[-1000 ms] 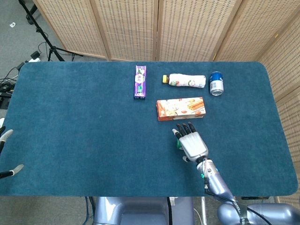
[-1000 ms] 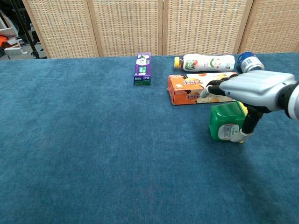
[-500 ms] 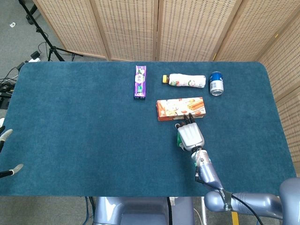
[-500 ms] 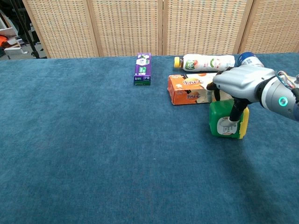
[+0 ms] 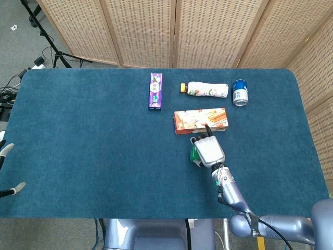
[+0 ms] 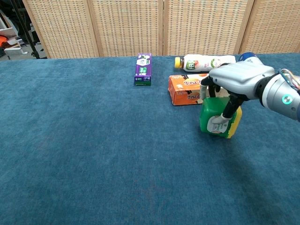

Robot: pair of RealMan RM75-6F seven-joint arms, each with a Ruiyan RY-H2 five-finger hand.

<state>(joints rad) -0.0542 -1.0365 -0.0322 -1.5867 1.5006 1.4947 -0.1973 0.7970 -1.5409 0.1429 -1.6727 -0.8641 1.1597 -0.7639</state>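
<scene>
The right hand lies over the top of a green pack with a yellow side, thumb down its near face and fingers curled over the far edge, so it holds the pack from above. The pack stands tilted on the blue table, probably because the grasp takes it from the top rather than squarely by the sides. Directly beyond the fingertips, touching or nearly so, lies an orange box flat on its broad face; that closeness likely leaves the fingers little room behind the pack. Further out past the box lies a white bottle on its side, yellow cap pointing left, and to its right a blue can. Well to the left of the hand and far back lies a purple box, flat and lengthwise. Of the left hand only fingertips show at the table's near left edge, apart and holding nothing.
</scene>
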